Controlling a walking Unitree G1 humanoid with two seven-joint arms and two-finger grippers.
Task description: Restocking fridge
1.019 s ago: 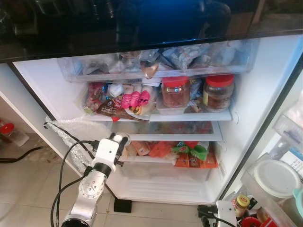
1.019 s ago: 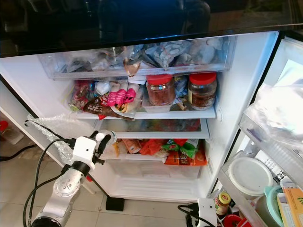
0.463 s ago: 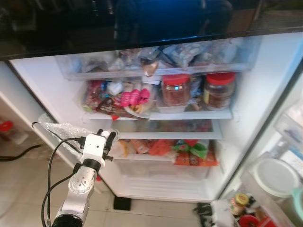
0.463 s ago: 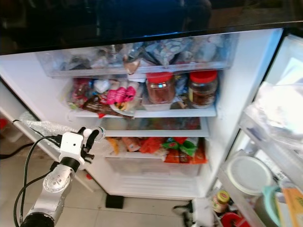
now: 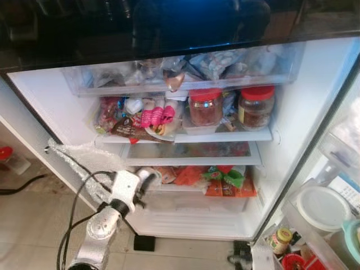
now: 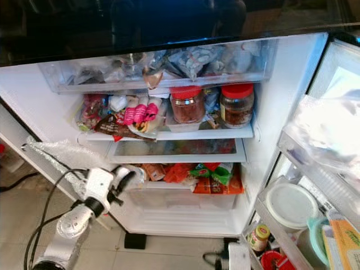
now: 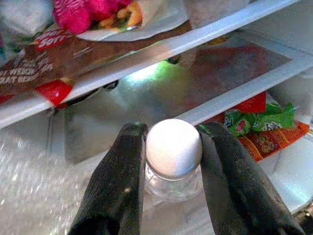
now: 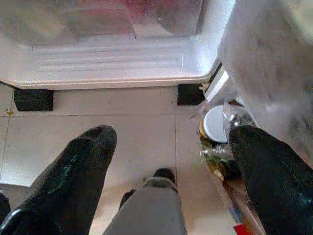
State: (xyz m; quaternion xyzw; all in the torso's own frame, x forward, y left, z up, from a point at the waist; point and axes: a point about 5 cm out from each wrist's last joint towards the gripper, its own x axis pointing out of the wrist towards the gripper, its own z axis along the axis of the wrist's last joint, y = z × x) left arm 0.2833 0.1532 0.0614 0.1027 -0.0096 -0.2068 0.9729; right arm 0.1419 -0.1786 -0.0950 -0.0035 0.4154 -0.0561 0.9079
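1. Left arm (image 5: pixel 104 225): rises from the lower left of the frame, forearm angled up and toward the open fridge (image 5: pixel 315 107).
2. Left tool (image 7: pixel 171 161): both black fingers (image 7: pixel 117 186) clamped on a small clear bottle (image 7: pixel 173 166) with a white cap, held before the lower glass shelf (image 5: pixel 191 154), left of centre.
3. Right tool (image 8: pixel 171 161): fingers spread well apart, pointing down at the tiled floor (image 8: pixel 98 127) beside the fridge base.
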